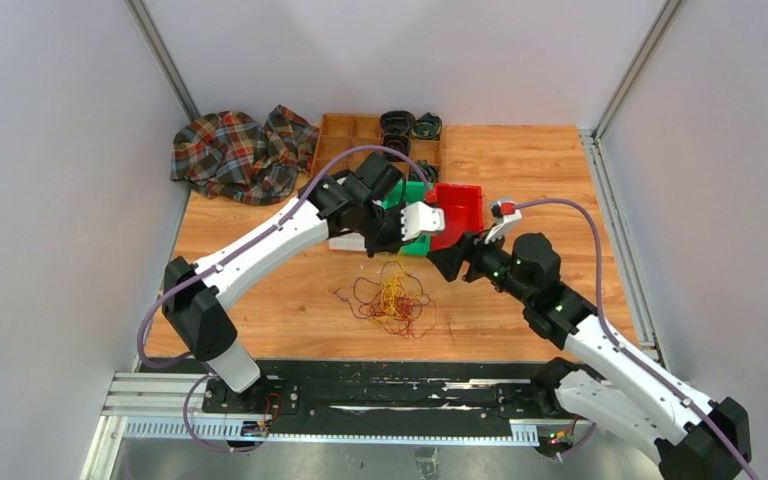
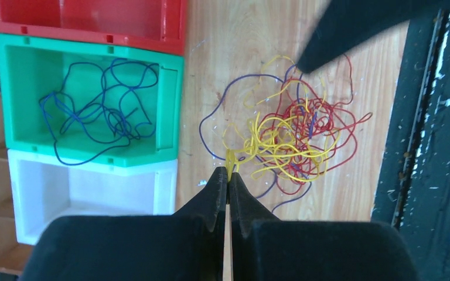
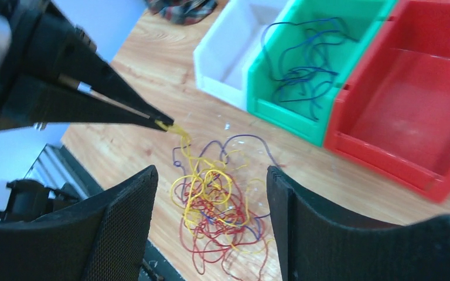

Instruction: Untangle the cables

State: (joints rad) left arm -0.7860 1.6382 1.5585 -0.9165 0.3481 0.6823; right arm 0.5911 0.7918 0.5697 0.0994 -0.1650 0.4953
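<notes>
Yellow strand (image 2: 230, 158) is nipped in the left gripper (image 2: 228, 175), trailing into the cables (image 2: 296, 137) beyond. Right gripper (image 3: 211, 171) hangs spread above them.

Our black left gripper (image 2: 228, 177) pinches tight on a thin yellow wire strand (image 2: 230, 157); our black right gripper (image 3: 211, 175) hangs with fingers spread.

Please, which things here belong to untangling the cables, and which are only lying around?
Belong to the job: tangled cables; yellow cable pinched in the shut left gripper; open right gripper; green bin holding blue cables; probably also the red bin and white bin.
Just lying about: plaid cloth; wooden tray; dark objects in the tray.
</notes>
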